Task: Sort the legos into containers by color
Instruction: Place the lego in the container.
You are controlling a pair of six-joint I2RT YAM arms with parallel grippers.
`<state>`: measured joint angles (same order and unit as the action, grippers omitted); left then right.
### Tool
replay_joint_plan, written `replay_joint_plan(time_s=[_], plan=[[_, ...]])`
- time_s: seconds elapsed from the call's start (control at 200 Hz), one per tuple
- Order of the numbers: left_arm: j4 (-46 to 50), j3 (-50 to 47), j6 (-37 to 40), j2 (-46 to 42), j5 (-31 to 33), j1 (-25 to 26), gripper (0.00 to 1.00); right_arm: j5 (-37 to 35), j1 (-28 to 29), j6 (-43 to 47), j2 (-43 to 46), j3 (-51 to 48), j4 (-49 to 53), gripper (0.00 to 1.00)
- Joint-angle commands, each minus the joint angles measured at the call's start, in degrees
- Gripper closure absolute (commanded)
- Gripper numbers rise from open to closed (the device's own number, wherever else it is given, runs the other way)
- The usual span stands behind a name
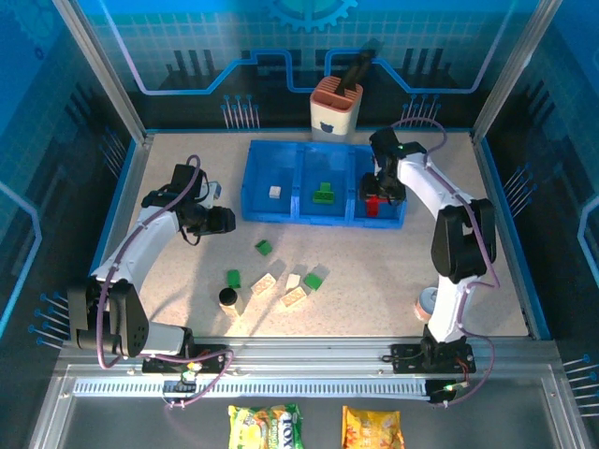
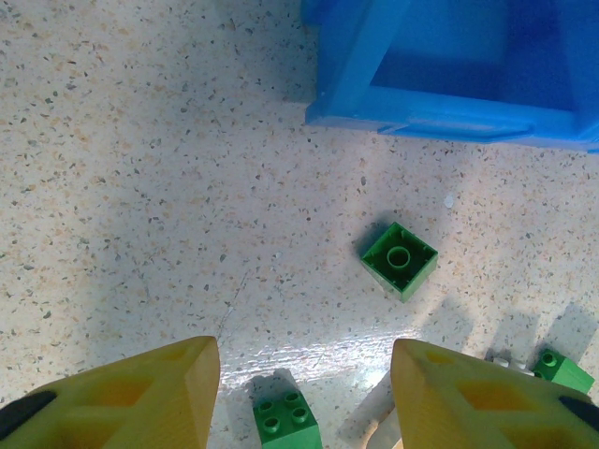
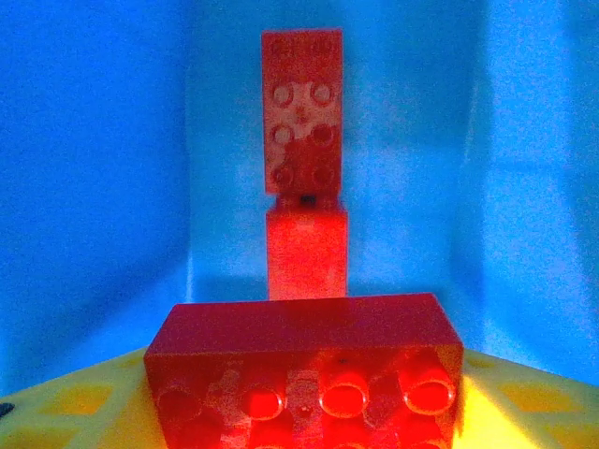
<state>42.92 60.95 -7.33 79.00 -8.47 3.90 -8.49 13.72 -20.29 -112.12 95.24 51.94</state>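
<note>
Blue tray wall [image 3: 94, 187] — red brick [image 3: 304, 369] between right jaws

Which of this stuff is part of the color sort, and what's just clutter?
Job: blue tray; green bricks; cream bricks; red brick, held over the tray's right section.
Clutter: cup holder; black cylinder; tin can; snack packets.
</note>
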Motion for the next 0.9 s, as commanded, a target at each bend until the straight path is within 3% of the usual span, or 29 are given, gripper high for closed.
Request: replay_joint_plan(time_s=[0.0, 0.575, 0.895], plan=[[-0.6, -0.7, 0.3, -1.2, -1.1, -0.4, 0.48, 0.9, -1.5, 1.6, -3.4, 4.8, 2.2, 0.33], [-0.7, -0.9, 0.3, -0.6, -0.3, -0.4, 0.48, 2.5, -3.2, 2.4, -19.5, 26.2, 3.2, 0.34], [-0.7, -1.0, 0.3, -0.2, -0.1, -0.4, 0.48, 3.2, -3.7, 2.7, -25.3, 31.1, 2.4, 0.34]])
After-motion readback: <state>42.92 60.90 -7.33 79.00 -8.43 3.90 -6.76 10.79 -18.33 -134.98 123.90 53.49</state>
